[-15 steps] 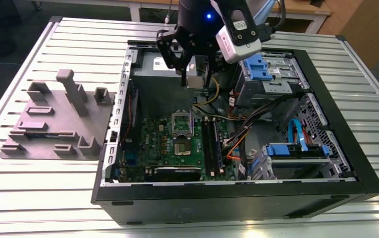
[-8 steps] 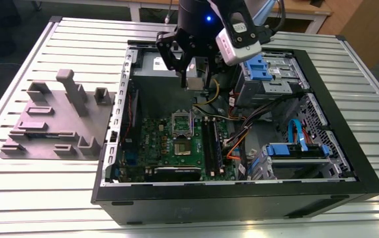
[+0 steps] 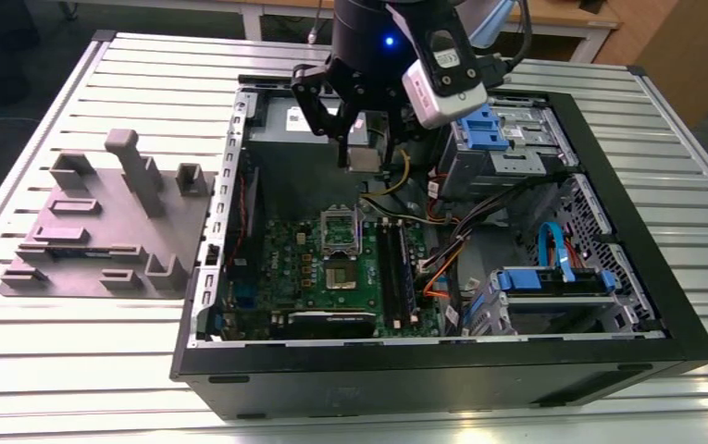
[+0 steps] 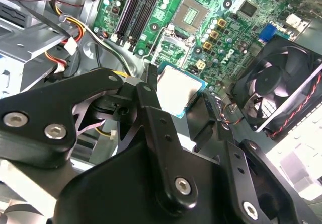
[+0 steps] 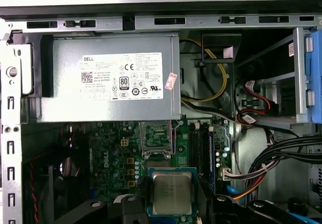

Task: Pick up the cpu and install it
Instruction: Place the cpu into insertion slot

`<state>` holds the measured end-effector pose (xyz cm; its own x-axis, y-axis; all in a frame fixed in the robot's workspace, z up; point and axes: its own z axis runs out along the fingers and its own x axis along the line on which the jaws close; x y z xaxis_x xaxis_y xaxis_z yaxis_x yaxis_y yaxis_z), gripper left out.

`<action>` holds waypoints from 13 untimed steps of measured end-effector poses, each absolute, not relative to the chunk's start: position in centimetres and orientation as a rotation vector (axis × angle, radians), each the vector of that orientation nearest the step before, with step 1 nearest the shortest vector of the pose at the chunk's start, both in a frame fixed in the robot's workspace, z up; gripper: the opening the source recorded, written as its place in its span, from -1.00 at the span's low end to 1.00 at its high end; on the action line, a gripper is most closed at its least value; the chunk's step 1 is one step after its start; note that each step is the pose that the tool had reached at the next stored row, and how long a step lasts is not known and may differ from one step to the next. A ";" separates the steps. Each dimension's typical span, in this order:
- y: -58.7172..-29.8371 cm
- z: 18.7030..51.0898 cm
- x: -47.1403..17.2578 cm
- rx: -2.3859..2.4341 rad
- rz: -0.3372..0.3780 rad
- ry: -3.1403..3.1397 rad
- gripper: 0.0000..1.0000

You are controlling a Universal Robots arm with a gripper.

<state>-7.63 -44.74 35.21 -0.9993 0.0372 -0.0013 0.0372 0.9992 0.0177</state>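
My gripper (image 3: 363, 148) hangs inside the open computer case (image 3: 650, 305), above the green motherboard (image 3: 291, 254) near its far end. It is shut on the cpu (image 3: 363, 157), a small flat square chip with a silvery top. In both wrist views the cpu (image 4: 178, 89) (image 5: 172, 193) sits level between the black fingers (image 4: 146, 95), with a teal rim showing around the metal lid. The open socket (image 5: 156, 135) (image 4: 193, 12) (image 3: 339, 231) lies on the board below and ahead of the chip, its metal frame raised.
A grey power supply (image 5: 105, 78) fills the case's far end. Cable bundles (image 5: 271, 158) and blue drive bays (image 3: 490, 125) crowd the exterior view's right. A black fan (image 4: 282, 88) sits beside the board. A grey fixture block (image 3: 106, 231) stands on the slatted table outside the case.
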 end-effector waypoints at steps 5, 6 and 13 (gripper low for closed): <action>-44.8 35.2 -7.6 0.058 0.028 3.139 -0.06; -44.8 35.2 -7.6 0.058 0.028 3.139 -0.06; -44.8 35.1 -7.6 0.058 0.028 3.139 -0.06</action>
<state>-7.63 -44.78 35.10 -0.9993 0.0372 -0.0013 0.0371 0.9992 0.0177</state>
